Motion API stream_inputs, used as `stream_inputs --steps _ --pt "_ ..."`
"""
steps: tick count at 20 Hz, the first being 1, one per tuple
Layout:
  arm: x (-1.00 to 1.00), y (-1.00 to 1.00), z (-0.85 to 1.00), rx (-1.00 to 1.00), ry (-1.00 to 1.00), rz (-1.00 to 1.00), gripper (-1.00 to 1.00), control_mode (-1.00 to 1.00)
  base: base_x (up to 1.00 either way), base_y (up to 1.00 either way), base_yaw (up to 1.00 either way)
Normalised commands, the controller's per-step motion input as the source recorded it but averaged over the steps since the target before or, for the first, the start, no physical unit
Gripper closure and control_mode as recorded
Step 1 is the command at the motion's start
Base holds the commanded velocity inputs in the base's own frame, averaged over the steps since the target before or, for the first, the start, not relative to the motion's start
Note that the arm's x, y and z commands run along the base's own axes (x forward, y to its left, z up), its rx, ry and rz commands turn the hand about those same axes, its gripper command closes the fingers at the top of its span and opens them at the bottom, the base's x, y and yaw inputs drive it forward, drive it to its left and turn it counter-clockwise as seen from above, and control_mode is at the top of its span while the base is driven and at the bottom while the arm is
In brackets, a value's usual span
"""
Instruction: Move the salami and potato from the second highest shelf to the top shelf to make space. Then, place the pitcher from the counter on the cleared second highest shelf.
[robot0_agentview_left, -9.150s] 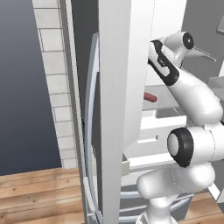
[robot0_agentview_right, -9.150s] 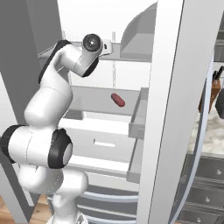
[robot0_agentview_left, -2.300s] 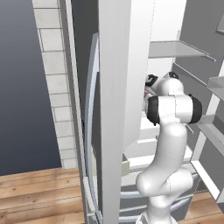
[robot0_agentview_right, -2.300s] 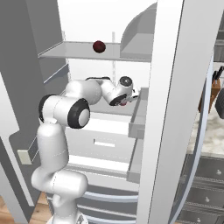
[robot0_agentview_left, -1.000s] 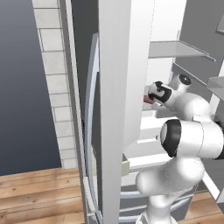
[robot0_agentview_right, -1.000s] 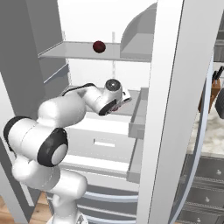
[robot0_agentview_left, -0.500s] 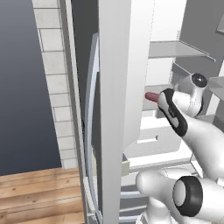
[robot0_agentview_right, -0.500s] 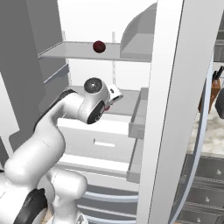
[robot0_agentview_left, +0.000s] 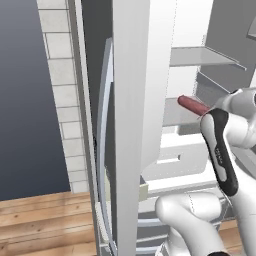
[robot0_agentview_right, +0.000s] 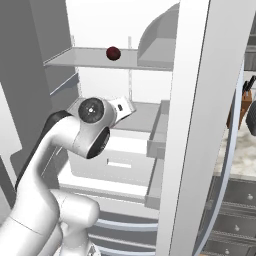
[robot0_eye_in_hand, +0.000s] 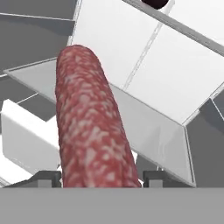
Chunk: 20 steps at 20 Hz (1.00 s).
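My gripper (robot0_eye_in_hand: 100, 179) is shut on the salami (robot0_eye_in_hand: 89, 127), a mottled dark red sausage that sticks out ahead between the two fingertips (robot0_eye_in_hand: 48, 179). In the left base view the salami (robot0_agentview_left: 194, 105) hangs just above the second highest shelf (robot0_agentview_left: 172, 112), with the arm's wrist right behind it. The top shelf (robot0_agentview_right: 85, 59) carries a small dark round potato (robot0_agentview_right: 113, 53), which also shows as a dark spot (robot0_eye_in_hand: 155, 3) at the upper edge of the hand view. The second highest shelf (robot0_eye_in_hand: 148, 135) lies below the salami. The pitcher is out of view.
A white drawer box (robot0_agentview_right: 117, 160) sits under the shelves. The open fridge door (robot0_agentview_left: 130, 125) stands close at the left, and door-side bins (robot0_agentview_right: 160, 130) at the right. A curved grey cover (robot0_agentview_right: 160, 45) takes the right part of the top shelf. The counter (robot0_agentview_right: 245, 155) is at the far right.
The arm has drawn back a little from the shelf, its wrist now large in both base views. The salami stays in the grip and has shifted slightly up and outward from the second shelf.
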Motion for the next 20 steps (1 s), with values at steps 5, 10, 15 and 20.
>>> stream_inputs --steps 5,10,15,20 --pt "-0.47 0.0 0.97 0.1 -0.02 -0.07 1.0 -1.0 0.0 0.0 0.0" --pt "-0.02 0.0 0.84 0.02 0.0 -0.15 1.0 -1.0 0.0 0.0 0.0" --pt "0.03 -0.01 0.67 0.0 -0.01 -0.13 1.0 -1.0 0.0 0.0 0.0" --pt "0.33 -0.06 0.34 0.04 -0.01 -0.04 1.0 -1.0 0.0 0.0 0.0"
